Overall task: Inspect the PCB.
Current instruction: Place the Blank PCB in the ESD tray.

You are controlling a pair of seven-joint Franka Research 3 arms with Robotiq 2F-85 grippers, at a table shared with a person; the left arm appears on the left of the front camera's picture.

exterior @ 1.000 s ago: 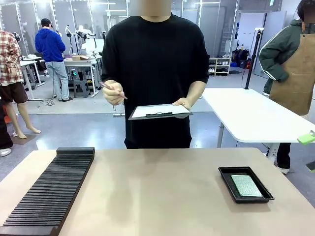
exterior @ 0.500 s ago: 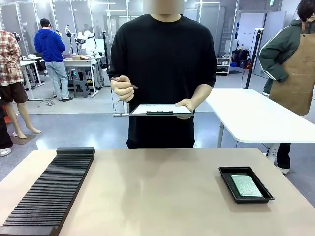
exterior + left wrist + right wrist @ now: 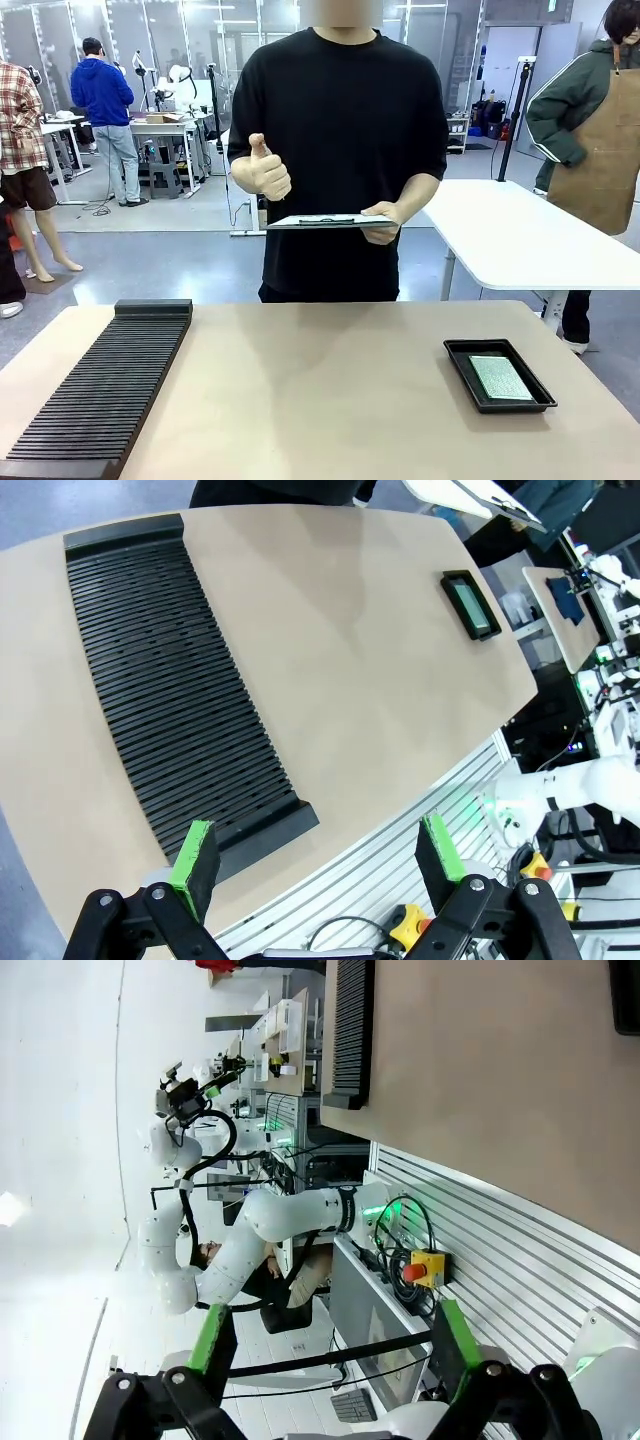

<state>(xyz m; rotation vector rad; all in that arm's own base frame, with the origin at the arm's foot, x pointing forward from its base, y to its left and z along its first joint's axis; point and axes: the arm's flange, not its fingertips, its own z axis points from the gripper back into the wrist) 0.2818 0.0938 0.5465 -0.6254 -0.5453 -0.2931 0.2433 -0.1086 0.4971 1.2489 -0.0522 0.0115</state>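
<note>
- Far left of table (image 3: 330,400): long black slotted rack (image 3: 100,390), lying lengthwise near the table's left edge; empty slots as far as can be seen.
- Left gripper (image 3: 318,858): seen from its wrist camera, held above the near table edge beside the rack's end; green-padded fingers spread wide, nothing between them.
- Centre, far side: person in black shirt, one hand (image 3: 264,172) raised in a thumbs-up, other hand holding a clipboard (image 3: 330,221) level at waist height.
- Right of table: shallow black tray (image 3: 499,375) near the right edge; the PCB (image 3: 501,377) lies flat inside it, green face up.
- Right gripper (image 3: 330,1345): off the table's near side, fingers wide apart, holding nothing.
</note>
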